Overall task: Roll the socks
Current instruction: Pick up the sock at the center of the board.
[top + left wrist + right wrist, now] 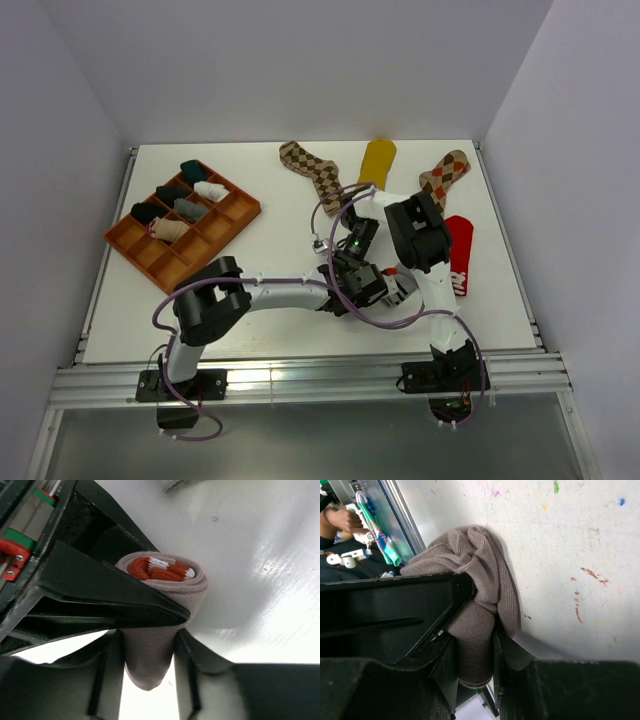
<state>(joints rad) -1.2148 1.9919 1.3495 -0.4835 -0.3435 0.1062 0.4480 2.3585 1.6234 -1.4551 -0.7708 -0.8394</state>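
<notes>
Found the taupe sock (pixel 160 630) rolled tight, red-striped cuff coiled at the core, wedged between the jaws of the left gripper (pixel 148 652) and clamped on both flanks of the roll. Saw its loose end bunched in the right gripper (pixel 472 650), likewise closed on the fabric, folds spilling just past the tips. Judged the knit light, soft and springy: apt to unwind if released, unlikely to slip or suffer from a squeeze. Best taken across the roll's middle, all layers pinched at once. Noted a brown argyle sock (pixel 312 170), a mustard sock (pixel 378 160) and a second argyle sock (pixel 445 177) flat beyond both tools, a red sock (pixel 460 250) off to the right gripper's right.
</notes>
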